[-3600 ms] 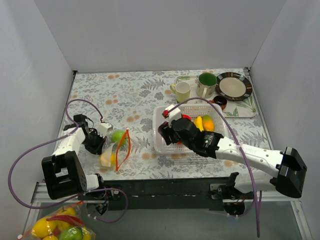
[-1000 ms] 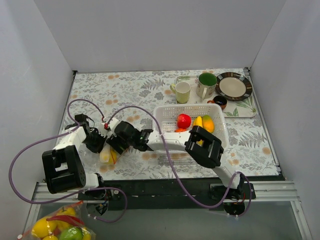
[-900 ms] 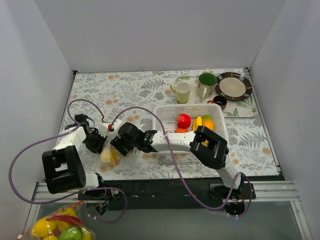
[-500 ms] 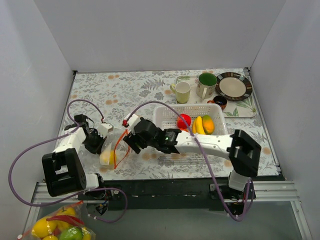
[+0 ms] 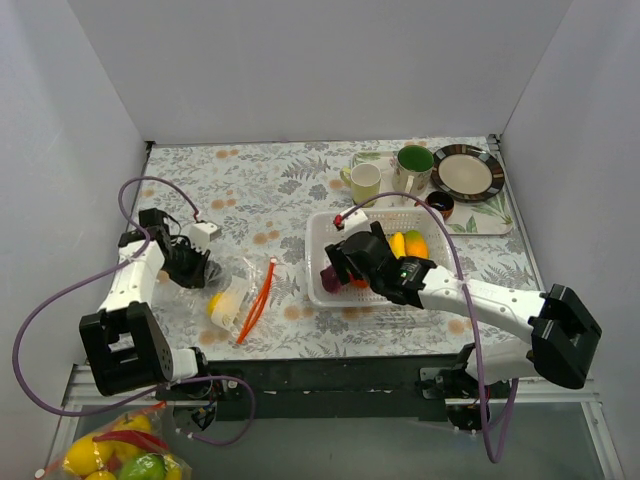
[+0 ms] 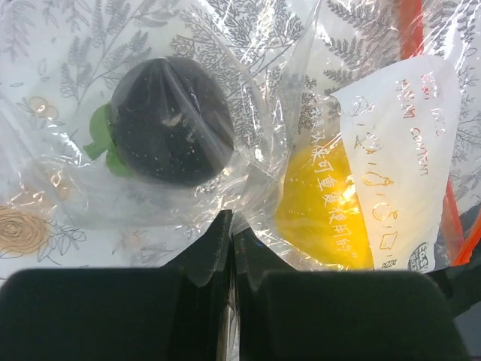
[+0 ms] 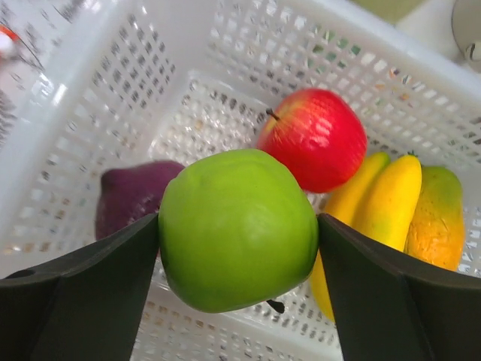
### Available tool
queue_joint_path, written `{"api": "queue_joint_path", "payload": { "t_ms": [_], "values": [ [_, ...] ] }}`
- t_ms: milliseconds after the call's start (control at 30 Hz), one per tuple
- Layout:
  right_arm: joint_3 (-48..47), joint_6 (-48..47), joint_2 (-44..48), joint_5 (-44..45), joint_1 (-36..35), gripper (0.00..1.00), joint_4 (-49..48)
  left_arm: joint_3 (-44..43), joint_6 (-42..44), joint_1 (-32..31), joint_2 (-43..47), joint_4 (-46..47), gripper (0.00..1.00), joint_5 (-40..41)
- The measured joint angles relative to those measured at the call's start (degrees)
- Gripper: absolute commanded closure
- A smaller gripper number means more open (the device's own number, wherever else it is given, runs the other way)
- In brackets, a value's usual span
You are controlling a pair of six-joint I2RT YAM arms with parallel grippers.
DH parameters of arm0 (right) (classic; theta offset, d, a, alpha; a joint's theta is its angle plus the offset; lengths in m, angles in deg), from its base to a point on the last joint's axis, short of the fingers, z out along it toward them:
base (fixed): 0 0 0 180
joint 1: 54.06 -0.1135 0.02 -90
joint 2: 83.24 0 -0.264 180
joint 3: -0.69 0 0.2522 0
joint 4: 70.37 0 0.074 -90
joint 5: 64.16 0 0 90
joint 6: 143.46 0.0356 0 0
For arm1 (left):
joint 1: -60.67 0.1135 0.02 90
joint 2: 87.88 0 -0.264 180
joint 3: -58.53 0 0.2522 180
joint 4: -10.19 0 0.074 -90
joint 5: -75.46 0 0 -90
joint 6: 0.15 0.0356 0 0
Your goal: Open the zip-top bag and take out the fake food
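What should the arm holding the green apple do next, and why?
Probably open the right pincer and let the green apple drop: it hangs right over the white basket, where a red apple already lies.

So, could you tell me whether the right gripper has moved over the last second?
Yes. The right gripper, holding a green apple, went rightwards from the bag to over the white basket.

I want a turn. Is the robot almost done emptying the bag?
Done: red apple and yellow banana in the white perforated basket. In hand: glossy green apple, in the right jaws. Still inside the clear crinkly bag: dark round fruit and yellow piece.
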Motion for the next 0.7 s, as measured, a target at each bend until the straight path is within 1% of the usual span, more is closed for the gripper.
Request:
{"api": "queue_joint_path", "payload": {
  "t_ms": [133, 300, 467, 600, 700],
  "values": [
    [0.4, 0.6, -1.9, 1.3, 0.1, 0.01, 3.0, 1.9, -0.9, 0.0, -1.2, 0.5, 1.0, -0.1],
    [-4.5, -0.1, -2.4, 3.0, -1.6, 0.01, 3.7, 4.3, -1.3, 0.0, -2.3, 1.5, 1.0, 0.5],
    [-11.2, -3.6, -4.7, 4.5, -9.5, 0.01, -0.3, 6.4, -1.4, -0.1, -3.7, 4.4, 1.0, 2.0],
    [-14.2, -5.7, -10.3, 3.5, -15.6, 0.01, -4.1, 7.5, -1.5, -0.1, -5.9, 7.1, 1.0, 3.7],
    [-14.5, -6.2, -15.9, 0.7, -18.0, 0.02, -5.8, 7.6, -1.7, -0.1, -7.6, 8.7, 1.0, 4.3]
  ]
}}
